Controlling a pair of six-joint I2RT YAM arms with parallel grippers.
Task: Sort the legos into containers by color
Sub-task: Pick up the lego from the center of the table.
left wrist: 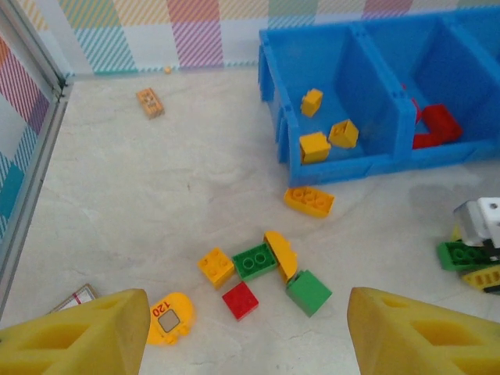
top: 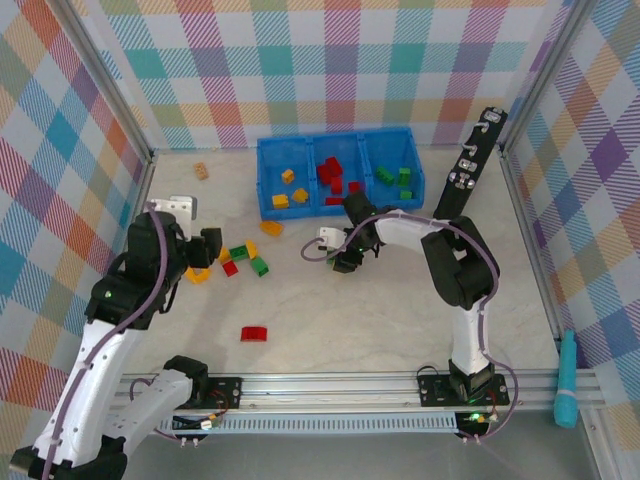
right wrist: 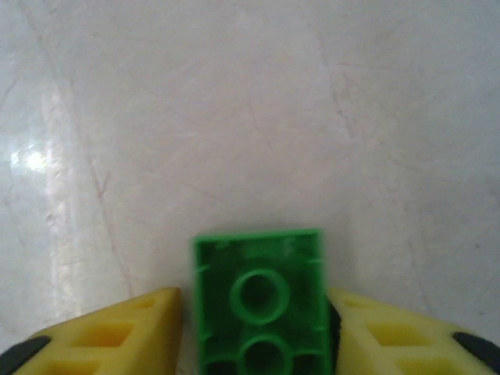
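The right gripper [top: 341, 260] sits in front of the bin [top: 310, 211], below its middle compartment. Its fingers [right wrist: 117, 332] are closed in on a green brick [right wrist: 260, 301], one at each side. The brick's hollow underside faces the wrist camera, with the pale surface [right wrist: 250, 117] behind it.

The left gripper [top: 205, 250] hangs to the left of and in front of the bin. Its fingers [left wrist: 86, 332] stand wide apart with nothing between them.

The bin is blue, with three open compartments side by side, and stands near the back wall. Its left compartment holds three yellow bricks [left wrist: 314, 146], its middle one red bricks [top: 330, 172] and its right one green bricks [top: 395, 177].

A single yellow brick [left wrist: 308, 201] lies on the surface just in front of the bin's left compartment. Farther in front of that compartment is a loose cluster of five:
- a yellow square [left wrist: 216, 266];
- a green square [left wrist: 253, 262] beside it;
- a curved yellow piece [left wrist: 281, 254] touching that green square;
- a red square [left wrist: 240, 301];
- a second green piece [left wrist: 308, 292].

A lone red brick [top: 254, 333] lies well in front of the bin, towards the arm bases. A tan block [left wrist: 150, 102] lies to the left of the bin, well apart from it. A yellow tag [left wrist: 169, 318] marked "120" lies near the left gripper's fingers.
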